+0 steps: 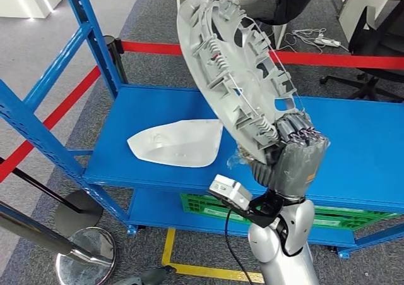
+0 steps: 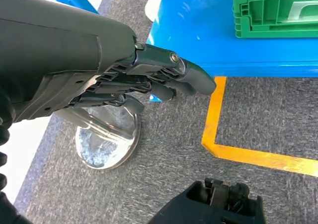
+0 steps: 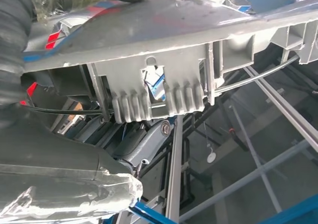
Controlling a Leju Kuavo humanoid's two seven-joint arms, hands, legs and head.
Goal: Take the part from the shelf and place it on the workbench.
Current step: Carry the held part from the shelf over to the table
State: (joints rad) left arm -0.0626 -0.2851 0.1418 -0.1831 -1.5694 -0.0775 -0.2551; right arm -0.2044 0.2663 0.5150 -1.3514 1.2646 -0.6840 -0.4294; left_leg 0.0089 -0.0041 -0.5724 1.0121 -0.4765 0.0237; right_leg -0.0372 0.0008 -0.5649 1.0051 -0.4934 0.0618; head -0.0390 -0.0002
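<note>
Right hand (image 1: 298,155) grips the lower rim of a grey wheel cover (image 1: 233,70), fingers closed on the edge, film wrapped over the hand. Cover is held tilted up above the blue shelf (image 1: 362,146), ribbed back side toward the camera, clear of the shelf surface. In the right wrist view the cover's rim (image 3: 161,50) runs just above the hand's fingers (image 3: 146,142).

Shelf front edge runs just beyond the wrist; blue upright posts (image 1: 95,38) stand at the left. Red barrier tape (image 1: 333,59) crosses behind the shelf, and a chrome stanchion base (image 1: 86,256) sits on the grey carpet at lower left.

White curved panel (image 1: 178,143) lies flat on the shelf, left of the hand and apart from it. Green crate (image 1: 333,215) sits on the lower tier; contents cannot be seen.

Left hand (image 2: 150,80) hangs over the carpet beside the shelf's lower tier, fingers extended close together, holding nothing.
</note>
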